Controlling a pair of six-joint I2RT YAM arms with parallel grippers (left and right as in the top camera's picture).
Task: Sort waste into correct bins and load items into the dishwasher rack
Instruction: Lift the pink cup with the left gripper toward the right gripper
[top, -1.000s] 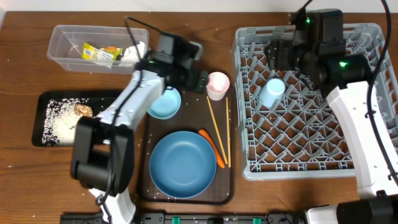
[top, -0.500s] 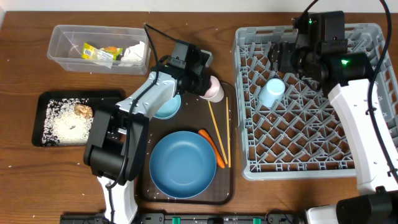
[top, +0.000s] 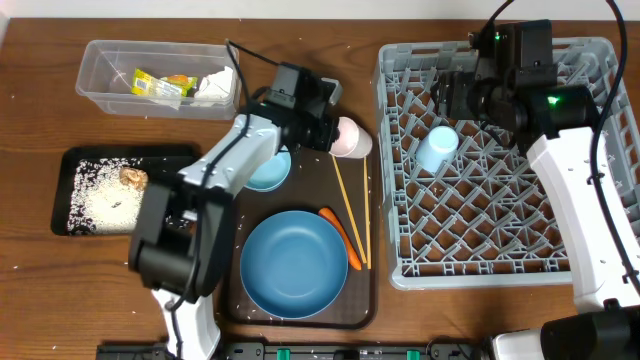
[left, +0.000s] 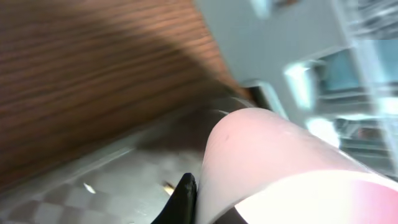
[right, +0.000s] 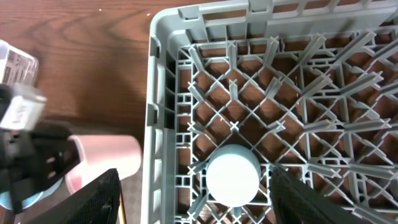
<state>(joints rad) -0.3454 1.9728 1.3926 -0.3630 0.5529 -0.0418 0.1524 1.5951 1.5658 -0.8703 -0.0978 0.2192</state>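
My left gripper (top: 330, 128) is shut on the pale pink cup (top: 352, 138), which is tipped on its side above the serving tray's far edge. In the left wrist view the pink cup (left: 280, 162) fills the lower right of the frame, with one black fingertip (left: 185, 196) pressed against its wall. My right gripper (top: 455, 95) hangs open over the grey dishwasher rack (top: 600, 270). Below it a light-blue cup (right: 232, 175) stands upside down among the pegs, between the wide fingers (right: 99, 199). The blue plate (top: 294, 264), small bowl (top: 268, 172), carrot (top: 342, 236) and chopsticks (top: 352, 205) lie on the tray.
The clear tub (top: 100, 75) at the back left holds a wrapper (top: 155, 85) and a tissue (top: 215, 85). The black tray (top: 70, 160) holds rice (top: 100, 205) and a brown lump (top: 133, 177). The dark serving tray (top: 300, 318) sits between the bins and the rack.
The left gripper closed on the pink cup and tipped it toward the rack. The right arm has stayed put.
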